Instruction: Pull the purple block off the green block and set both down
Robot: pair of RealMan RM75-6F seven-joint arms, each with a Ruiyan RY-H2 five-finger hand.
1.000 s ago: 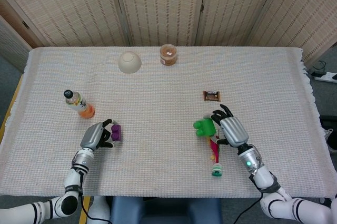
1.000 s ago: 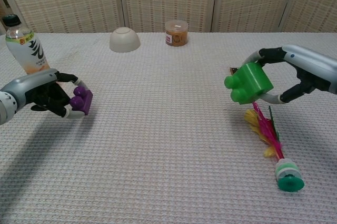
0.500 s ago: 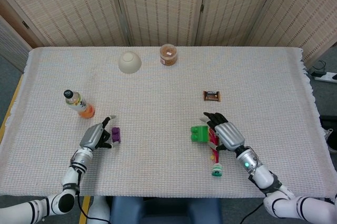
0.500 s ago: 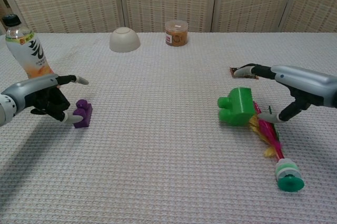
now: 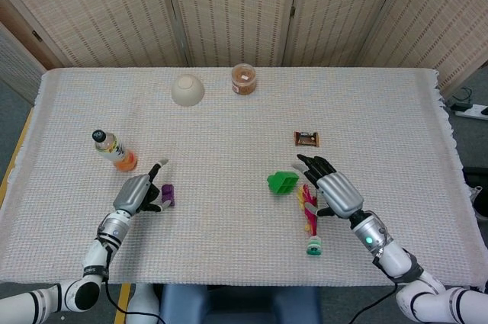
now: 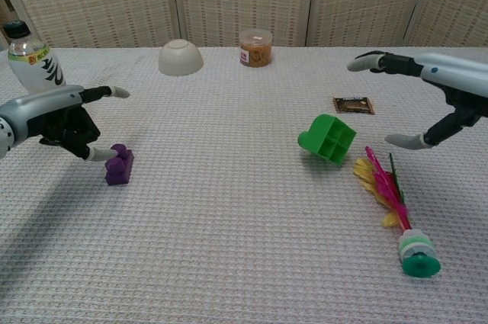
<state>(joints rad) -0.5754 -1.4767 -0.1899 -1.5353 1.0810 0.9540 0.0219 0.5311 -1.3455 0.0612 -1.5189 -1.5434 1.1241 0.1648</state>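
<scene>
The purple block (image 5: pixel 168 195) (image 6: pixel 120 165) sits on the tablecloth at the left. My left hand (image 5: pixel 139 194) (image 6: pixel 65 122) hovers just above and to the left of it, fingers spread, holding nothing. The green block (image 5: pixel 283 182) (image 6: pixel 328 139) lies tipped on its side near the middle right, its hollow underside showing in the chest view. My right hand (image 5: pixel 334 191) (image 6: pixel 435 95) is to its right, lifted off the cloth, fingers apart and empty.
A shuttlecock with pink and yellow feathers (image 5: pixel 310 221) (image 6: pixel 395 206) lies just right of the green block. A juice bottle (image 5: pixel 114 150) (image 6: pixel 34 68) stands behind my left hand. A snack bar (image 5: pixel 306 139), an upturned bowl (image 5: pixel 187 89) and a jar (image 5: pixel 244 78) sit farther back.
Both hands have let go of their blocks and risen. The green block rolled left onto its side; the purple block stays where it was put down.
</scene>
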